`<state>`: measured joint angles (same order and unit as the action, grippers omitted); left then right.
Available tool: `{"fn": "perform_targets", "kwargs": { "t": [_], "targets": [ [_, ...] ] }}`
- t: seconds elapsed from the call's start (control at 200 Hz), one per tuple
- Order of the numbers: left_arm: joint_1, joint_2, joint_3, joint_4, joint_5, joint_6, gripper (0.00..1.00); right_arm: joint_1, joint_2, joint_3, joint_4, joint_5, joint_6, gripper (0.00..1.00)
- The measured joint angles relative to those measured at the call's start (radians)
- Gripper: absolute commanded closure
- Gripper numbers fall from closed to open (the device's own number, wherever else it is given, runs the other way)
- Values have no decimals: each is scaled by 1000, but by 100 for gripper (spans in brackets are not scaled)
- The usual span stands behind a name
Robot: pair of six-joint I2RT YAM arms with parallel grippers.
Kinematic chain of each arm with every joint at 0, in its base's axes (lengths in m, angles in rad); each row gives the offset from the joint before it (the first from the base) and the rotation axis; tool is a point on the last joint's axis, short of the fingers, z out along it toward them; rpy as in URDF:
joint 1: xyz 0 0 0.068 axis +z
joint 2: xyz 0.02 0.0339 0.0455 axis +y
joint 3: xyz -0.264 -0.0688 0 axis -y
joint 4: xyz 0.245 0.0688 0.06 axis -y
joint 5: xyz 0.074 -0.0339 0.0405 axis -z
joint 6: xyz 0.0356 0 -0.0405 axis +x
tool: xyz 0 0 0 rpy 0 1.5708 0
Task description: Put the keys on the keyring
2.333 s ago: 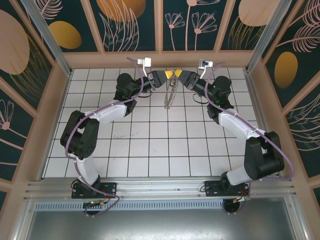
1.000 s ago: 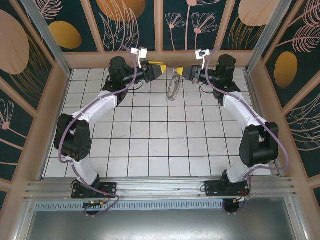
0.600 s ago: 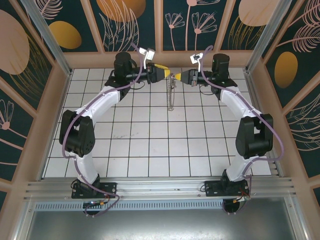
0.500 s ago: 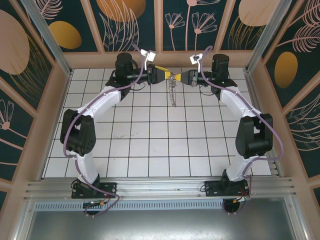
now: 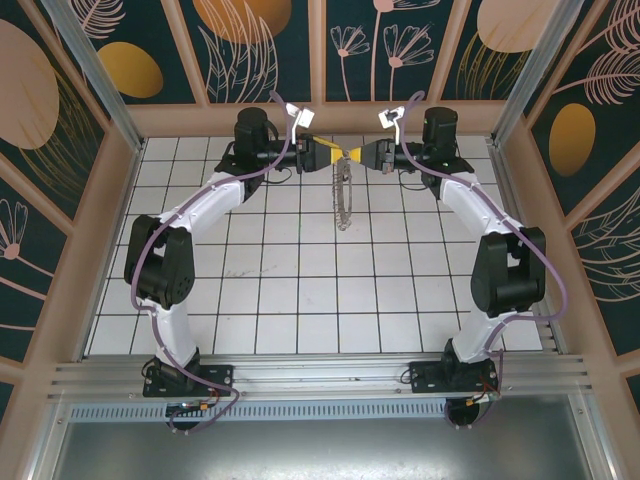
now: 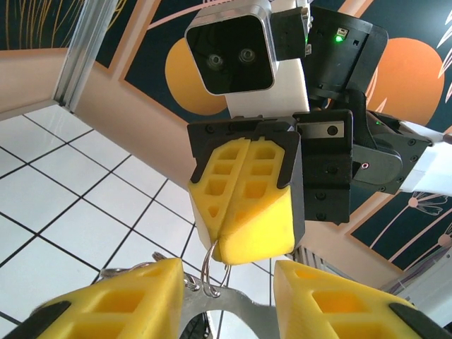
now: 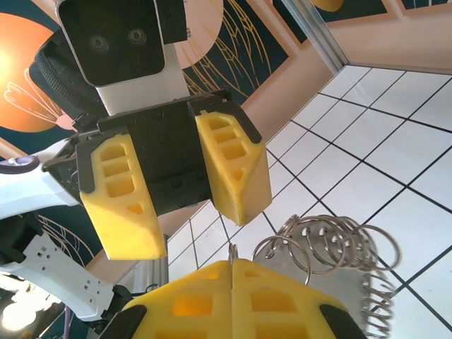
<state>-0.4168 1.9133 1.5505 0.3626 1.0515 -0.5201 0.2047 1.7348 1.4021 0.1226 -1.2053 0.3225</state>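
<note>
Left wrist view: the right gripper (image 6: 245, 247) is clamped on the keyring (image 6: 209, 274), the left gripper (image 6: 227, 286) is spread close by, apparently mid-handover, so next comes a careful, well-aligned closing.

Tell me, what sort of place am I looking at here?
Probably a robot test cell, not a home or workshop: a left arm and right arm bolted to a metal rail beside a white gridded table, enclosed by printed wall panels.
</note>
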Motion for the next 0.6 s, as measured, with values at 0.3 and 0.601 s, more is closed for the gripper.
{"fn": "perform_targets", "kwargs": {
  "t": [0.3,0.601],
  "targets": [
    [-12,16,0,2,15,-8,66,7,2,0,0,0,-3,100],
    [-16,24,0,14,12,-29,85,13,9,4,0,-3,-3,100]
  ]
}}
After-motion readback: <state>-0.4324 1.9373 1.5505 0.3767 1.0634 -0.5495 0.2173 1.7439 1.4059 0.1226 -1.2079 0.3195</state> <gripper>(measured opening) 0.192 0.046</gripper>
